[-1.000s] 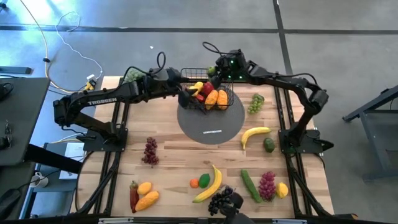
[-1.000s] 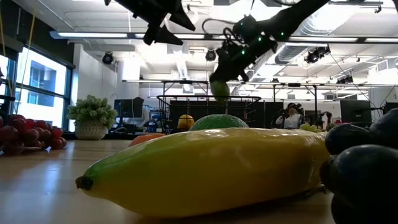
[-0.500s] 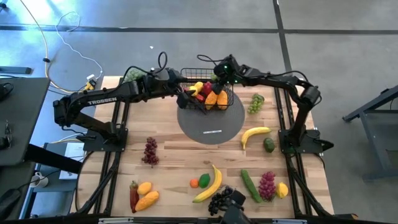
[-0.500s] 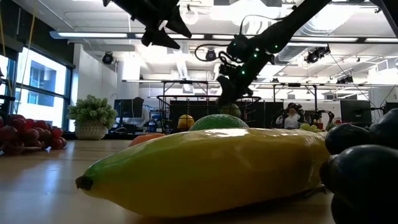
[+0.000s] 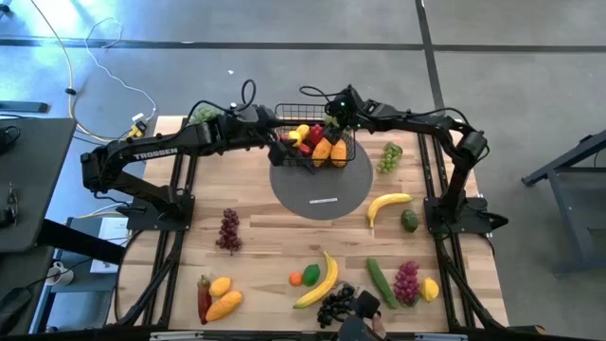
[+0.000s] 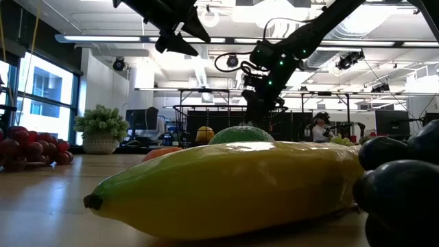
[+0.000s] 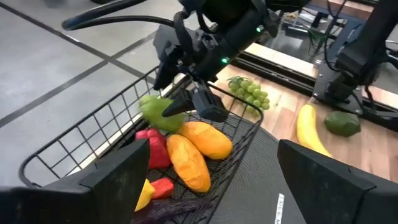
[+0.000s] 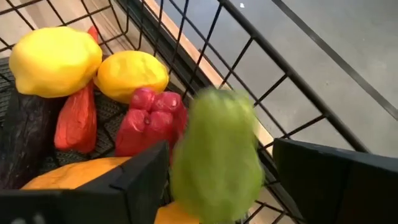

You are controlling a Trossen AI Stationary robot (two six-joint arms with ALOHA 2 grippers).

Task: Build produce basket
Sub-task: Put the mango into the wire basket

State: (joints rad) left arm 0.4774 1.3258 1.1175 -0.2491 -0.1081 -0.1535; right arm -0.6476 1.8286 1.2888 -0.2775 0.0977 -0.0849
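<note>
The basket [image 7: 93, 134] is showing thin black wire with a dull sheen, the banana [image 6: 226, 185] is gleaming like smooth glossy plastic, the pale wooden bench [image 5: 265, 246] is looking matt and planked, and the grey mat [image 7: 273, 180] is appearing finely ribbed.

Black open-grid wire basket [image 7: 124, 124] at centre frame holds a pale green fruit [image 7: 157, 111], two orange pieces [image 7: 198, 149], a red pepper [image 7: 152, 149] and yellow lemons [image 8: 93, 68]. Grey round mat [image 5: 322, 189]; light wood surface [image 5: 265, 256].
</note>
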